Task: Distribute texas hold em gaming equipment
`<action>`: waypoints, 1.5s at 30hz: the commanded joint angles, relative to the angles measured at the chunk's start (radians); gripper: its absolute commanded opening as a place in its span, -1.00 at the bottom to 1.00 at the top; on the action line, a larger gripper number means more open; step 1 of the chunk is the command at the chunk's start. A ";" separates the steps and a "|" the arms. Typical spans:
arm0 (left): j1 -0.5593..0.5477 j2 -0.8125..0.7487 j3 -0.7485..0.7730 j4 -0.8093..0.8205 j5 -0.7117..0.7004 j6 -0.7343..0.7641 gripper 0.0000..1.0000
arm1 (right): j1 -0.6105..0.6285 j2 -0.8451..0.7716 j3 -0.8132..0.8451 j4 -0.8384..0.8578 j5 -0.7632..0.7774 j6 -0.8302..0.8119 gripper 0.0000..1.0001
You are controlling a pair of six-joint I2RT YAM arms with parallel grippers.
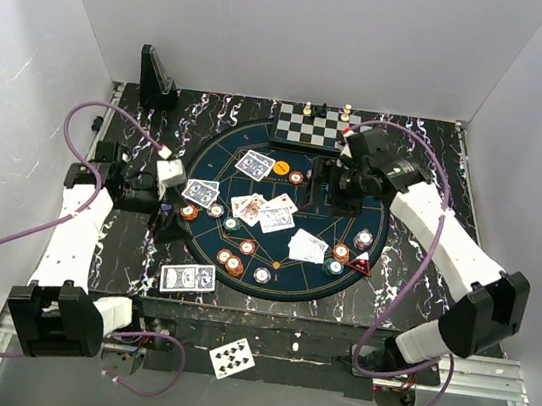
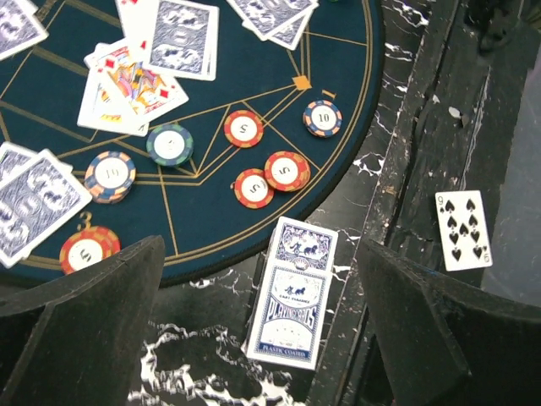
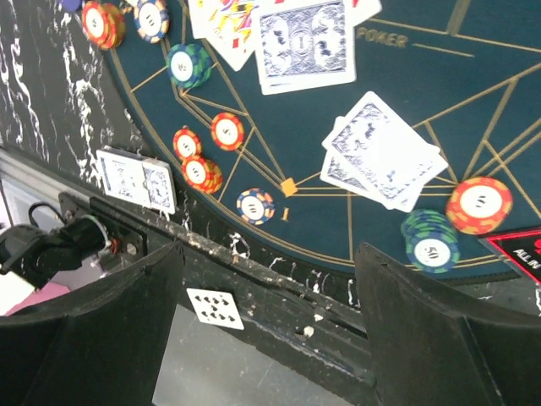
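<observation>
Both hands are spread wide with nothing in them. The left hand (image 2: pixel 262 330) hangs just over the card box (image 2: pixel 293 292), which lies flat on the marble worktop (image 2: pixel 372 161) right between its fingers, touching the edge of the round mat (image 2: pixel 338 51). The right hand (image 3: pixel 266 330) hovers high over the far side of the mat, with face-down cards (image 3: pixel 382 152) and chips spread out ahead of its fingers.

Handling-wise, my guess: the box is light, stiff cardboard with a slick finish, so pinch it across the two long edges, not the flat faces. Loose cards are the pain. They're thin, bendy and slippery, and lie flush on the mat, so you'd probably have to slide one to an edge or press and lift a corner. The nine of spades (image 2: pixel 462 228) sits off beyond the left hand's right finger, down on the lower ledge.

Chips like the orange trio (image 2: pixel 266 173) ahead of the left hand are rigid and a bit heavier. Grab across the rim; stacks could topple.
</observation>
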 commanded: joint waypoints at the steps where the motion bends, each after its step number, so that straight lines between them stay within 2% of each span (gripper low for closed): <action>1: 0.005 0.044 0.137 -0.032 -0.147 -0.281 0.96 | -0.084 -0.130 -0.111 0.109 0.048 -0.019 0.77; 3: 0.005 0.081 0.163 -0.009 -0.227 -0.391 0.96 | -0.125 -0.189 -0.185 0.168 0.099 -0.051 0.78; 7: 0.008 0.132 0.165 0.022 -0.287 -0.464 0.96 | -0.266 -0.271 -0.314 0.239 0.136 -0.057 0.82; 11: 0.012 0.154 0.102 0.151 -0.347 -0.577 0.96 | -0.495 -0.305 -0.436 0.306 0.108 -0.025 0.83; 13: 0.017 0.157 0.061 0.259 -0.395 -0.631 0.96 | -0.562 -0.332 -0.516 0.380 0.201 -0.010 0.85; 18: 0.023 0.212 0.025 0.439 -0.490 -0.772 0.96 | -0.570 -0.389 -0.654 0.604 0.428 -0.072 0.91; 23: 0.035 0.266 0.019 0.548 -0.550 -0.828 0.96 | -0.570 -0.355 -0.663 0.667 0.573 -0.115 0.89; 25: 0.040 0.261 -0.009 0.612 -0.550 -0.843 0.96 | -0.570 -0.358 -0.714 0.759 0.597 -0.134 0.88; 28: 0.043 0.272 -0.033 0.715 -0.557 -0.922 0.96 | -0.570 -0.352 -0.804 0.940 0.590 -0.174 0.88; 31: 0.043 0.310 -0.044 0.836 -0.596 -1.030 0.96 | -0.570 -0.316 -0.864 1.044 0.648 -0.214 0.88; 35: 0.042 0.367 -0.006 0.847 -0.656 -1.113 0.96 | -0.570 -0.279 -0.894 1.124 0.668 -0.267 0.88; 38: 0.043 0.339 -0.041 0.898 -0.619 -1.130 0.96 | -0.570 -0.273 -0.920 1.193 0.671 -0.280 0.88; 41: 0.043 0.229 -0.149 1.054 -0.542 -1.041 0.96 | -0.604 -0.266 -0.950 1.286 0.637 -0.289 0.86; 43: 0.048 0.146 -0.257 1.216 -0.486 -1.036 0.96 | -0.607 -0.256 -0.967 1.337 0.616 -0.290 0.85; 45: 0.048 0.092 -0.382 1.448 -0.455 -1.062 0.96 | -0.612 -0.239 -0.973 1.360 0.604 -0.293 0.85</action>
